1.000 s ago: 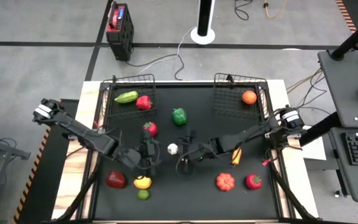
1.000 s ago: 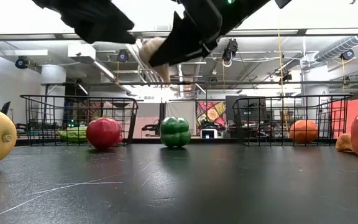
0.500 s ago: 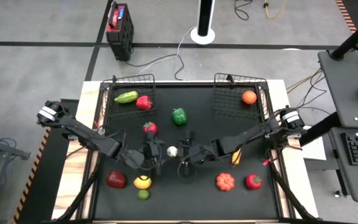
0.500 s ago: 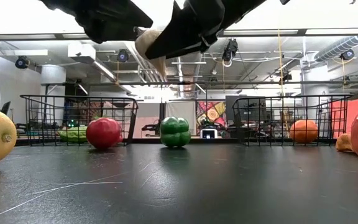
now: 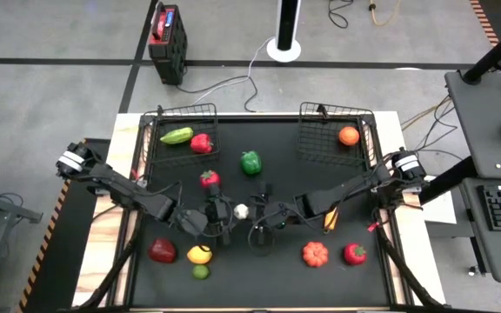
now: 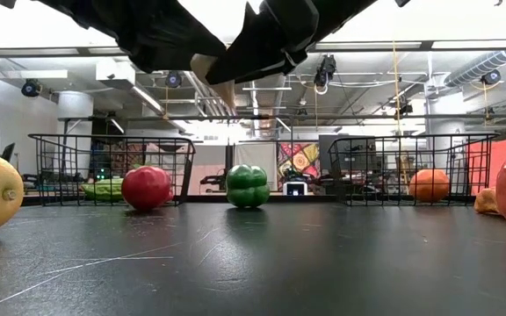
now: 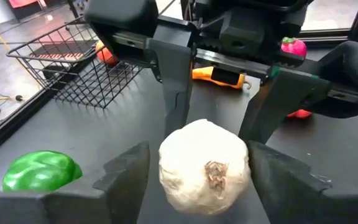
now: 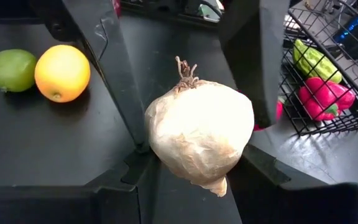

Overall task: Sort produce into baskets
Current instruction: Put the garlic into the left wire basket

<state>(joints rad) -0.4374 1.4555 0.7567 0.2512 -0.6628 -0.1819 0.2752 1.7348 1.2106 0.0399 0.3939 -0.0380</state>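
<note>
A white garlic bulb (image 5: 241, 209) hangs in the air over the middle of the table, also in the low view (image 6: 211, 75). My right gripper (image 5: 252, 211) reaches in from the table's right and is shut on it. My left gripper (image 5: 230, 211) reaches in from the left and is open. Its fingers (image 7: 129, 174) stand on either side of the bulb (image 7: 204, 165) with narrow gaps. The left basket (image 5: 181, 113) holds a green piece (image 5: 177, 136) and a red piece (image 5: 201, 143). The right basket (image 5: 333, 113) holds an orange (image 5: 348, 136). My right gripper pinches the garlic bulb by two opposite sides (image 7: 244, 140) between its two fingers (image 7: 178, 106). The fingers come about level from the table's right. The bulb is lifted clear of the table, its root tuft (image 8: 185, 68) sticking out to one side of the fingers.
Loose on the mat are a green pepper (image 5: 250, 162), a red piece (image 5: 210, 179), a red apple (image 5: 162, 250), a lemon (image 5: 199, 254), a lime (image 5: 200, 271), an orange piece (image 5: 315, 254), a red piece (image 5: 355, 253) and a yellow-orange piece (image 5: 330, 217).
My left gripper has gone toward the table's right, up to the garlic bulb, and its open fingers now stand on either side of it. My right gripper and the bulb have stayed about where they were, lifted clear.
</note>
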